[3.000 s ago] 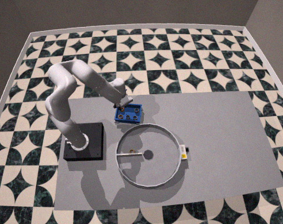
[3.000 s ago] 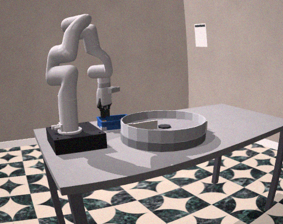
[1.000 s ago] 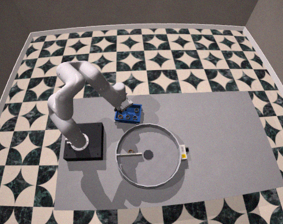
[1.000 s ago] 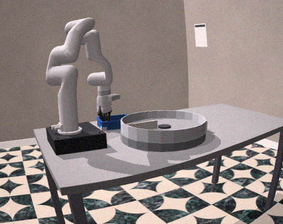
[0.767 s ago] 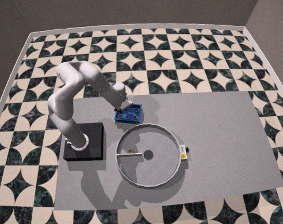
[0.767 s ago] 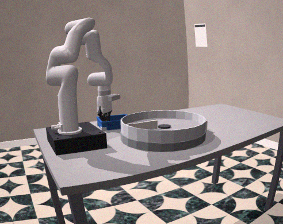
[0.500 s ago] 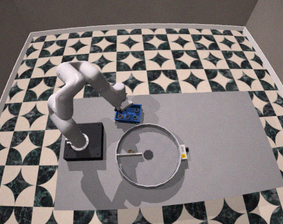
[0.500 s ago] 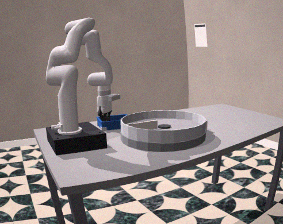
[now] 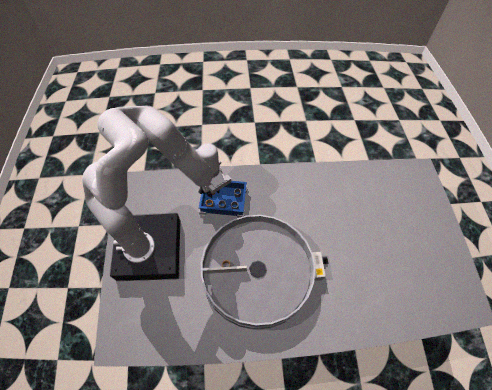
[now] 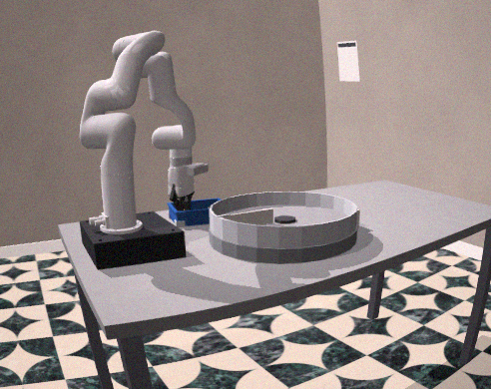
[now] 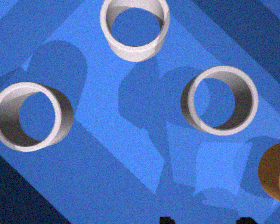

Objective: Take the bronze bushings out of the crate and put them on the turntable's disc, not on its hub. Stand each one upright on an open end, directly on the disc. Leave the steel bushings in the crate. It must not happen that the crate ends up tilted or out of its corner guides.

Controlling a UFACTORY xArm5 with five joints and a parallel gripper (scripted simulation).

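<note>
The blue crate (image 9: 224,198) stands on the table behind the turntable (image 9: 258,270). My gripper (image 9: 212,191) (image 10: 182,203) reaches down into the crate's left end and is shut on a bushing. That bushing is hidden under the fingers, so I cannot tell its colour. In the wrist view only the dark fingertips show at the bottom edge. Ahead of them three steel bushings (image 11: 135,27) (image 11: 32,116) (image 11: 219,100) stand upright on the crate floor, and a bronze bushing (image 11: 276,172) stands at the right edge. One bronze bushing (image 9: 226,261) stands on the disc, left of the dark hub (image 9: 257,269).
The turntable has a raised rim (image 10: 283,224) all round. A thin radial bar (image 9: 226,270) runs from the rim towards the hub. A small white box (image 9: 319,265) sits on the rim's right side. The arm's black base (image 9: 146,246) stands left of the turntable.
</note>
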